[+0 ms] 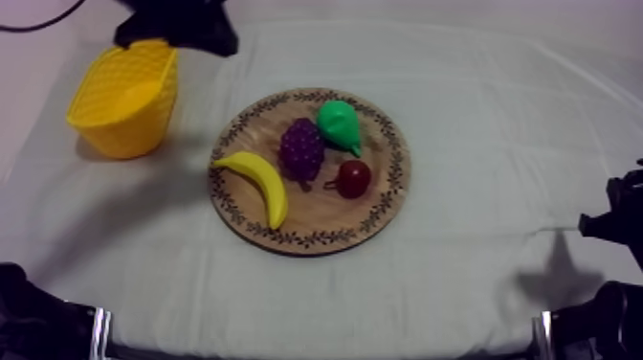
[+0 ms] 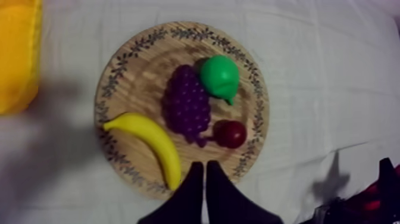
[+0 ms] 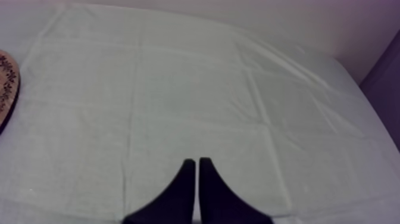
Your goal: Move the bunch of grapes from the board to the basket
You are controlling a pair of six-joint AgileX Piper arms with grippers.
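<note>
Our left jaws lie pressed together in a narrow wedge, gripping nothing, and hang high above the table, behind the wooden board and near the yellow basket. Our right jaws are likewise closed on nothing, above bare cloth (image 3: 196,95) well apart from the board. The bunch of grapes (image 1: 301,149) lies at the board's middle, against the pear (image 1: 340,124), with the small red fruit (image 1: 354,178) just beside. The yellow basket (image 1: 124,129) stands off the board, near its banana side. The creased cloth covers the desk.

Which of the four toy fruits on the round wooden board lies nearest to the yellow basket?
The long yellow banana, at the rim of the wooden board facing the yellow basket; the other three lie farther.
</note>
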